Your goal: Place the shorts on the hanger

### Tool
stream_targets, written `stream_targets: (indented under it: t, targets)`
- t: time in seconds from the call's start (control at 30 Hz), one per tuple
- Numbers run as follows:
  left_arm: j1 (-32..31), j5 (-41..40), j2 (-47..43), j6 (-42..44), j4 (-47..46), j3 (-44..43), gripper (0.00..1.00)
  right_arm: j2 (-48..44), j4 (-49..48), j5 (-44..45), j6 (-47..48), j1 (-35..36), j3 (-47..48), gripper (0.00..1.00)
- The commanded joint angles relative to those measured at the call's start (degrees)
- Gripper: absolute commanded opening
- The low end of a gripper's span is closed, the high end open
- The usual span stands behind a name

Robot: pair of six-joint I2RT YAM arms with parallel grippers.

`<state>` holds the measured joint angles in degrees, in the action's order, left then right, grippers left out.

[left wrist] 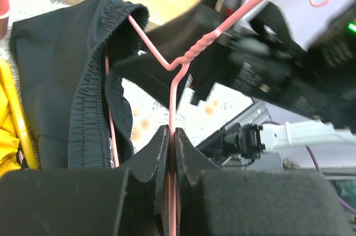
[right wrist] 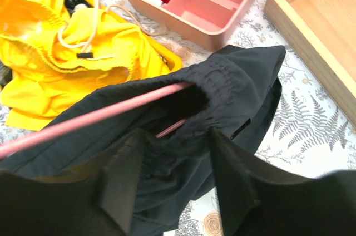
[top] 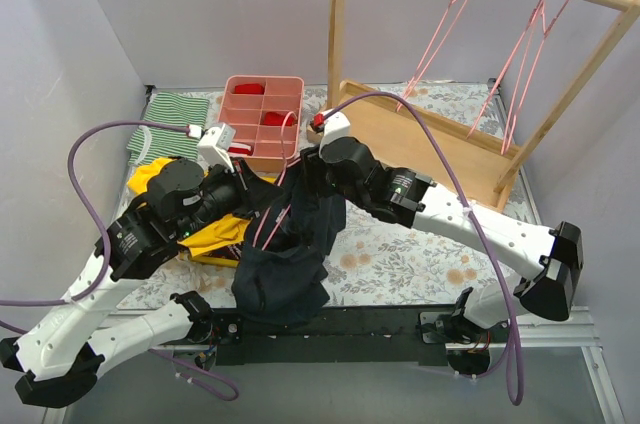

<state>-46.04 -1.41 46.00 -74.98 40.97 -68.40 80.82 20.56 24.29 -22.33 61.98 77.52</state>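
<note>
The dark shorts (top: 290, 269) hang in a limp bunch between the two arms at the table's near middle. The pink hanger (top: 268, 229) is threaded into their elastic waistband (left wrist: 89, 108). My left gripper (left wrist: 172, 136) is shut on the hanger's wire (left wrist: 173, 97) just below its twisted neck. My right gripper (right wrist: 175, 141) is open, with its fingers (right wrist: 119, 175) spread on either side of the bunched waistband (right wrist: 245, 80). The hanger's bar (right wrist: 100, 114) runs inside the waist opening. The hook end is in plain view in front of the pink tray.
A yellow garment (top: 215, 234) lies under the left arm and a green-striped cloth (top: 170, 124) behind it. A pink compartment tray (top: 262, 119) stands at the back centre. A wooden rack (top: 430, 134) stands at the back right, with pink hangers (top: 540, 44) on its rail.
</note>
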Motion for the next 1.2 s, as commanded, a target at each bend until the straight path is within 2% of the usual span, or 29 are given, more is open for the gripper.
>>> stream_targets:
  t: [0.0, 0.07, 0.1, 0.2, 0.43, 0.57, 0.67, 0.7, 0.73, 0.83, 0.97, 1.1, 1.17]
  targets:
    - [-0.2, 4.6, -1.7, 2.8, -0.5, -3.8, 0.0, 0.4, 1.1, 2.5, -1.0, -1.0, 5.0, 0.42]
    - [-0.1, 6.4, -1.9, 4.1, -0.2, -4.4, 0.0, 0.0, 2.8, 4.8, -0.9, -1.2, 7.2, 0.27]
    - [-0.2, 7.5, -1.9, 4.6, 0.0, -4.7, 0.0, -0.2, 3.7, 5.8, -0.7, -1.2, 8.5, 0.14]
    - [-0.2, 11.9, -1.9, 7.0, -0.4, -5.5, 0.0, -0.3, 7.7, 9.3, 0.7, -1.6, 14.1, 0.02]
    - [-0.2, 14.1, -2.8, 8.8, -2.1, -7.7, 0.0, 0.0, 11.2, 11.7, 2.4, -1.9, 18.9, 0.02]
    - [-0.2, 13.8, -3.8, 8.7, -4.8, -7.2, 0.0, -0.6, 12.2, 11.3, 2.5, -2.0, 18.5, 0.18]
    - [-0.2, 12.5, -3.8, 8.6, -5.8, -6.3, 0.0, -2.8, 11.4, 8.0, 3.9, -1.9, 18.7, 0.37]
    - [-0.2, 11.4, -4.1, 7.8, -6.3, -5.2, 0.0, -4.9, 10.7, 6.3, 5.0, -1.9, 18.3, 0.48]
    - [-0.2, 10.9, -4.3, 7.5, -7.2, -4.5, 0.0, -6.1, 10.0, 2.6, 5.6, -1.9, 17.9, 0.51]
    - [-0.2, 8.9, -4.4, 5.8, -9.8, -2.1, 0.0, -11.5, 5.6, -4.7, 7.2, -1.9, 13.9, 0.56]
    - [-0.2, 9.0, -3.5, 4.7, -13.4, 0.8, 0.0, -16.9, -2.6, -14.2, 7.8, -1.8, 8.4, 0.58]
    - [-0.2, 9.5, -2.1, 3.9, -15.5, 2.7, 0.0, -16.3, -5.9, -22.2, 6.6, -1.7, 8.5, 0.59]
    - [-0.2, 9.6, -1.4, 3.8, -16.0, 3.0, 0.0, -15.2, -6.1, -22.5, 4.4, -1.8, 10.3, 0.59]
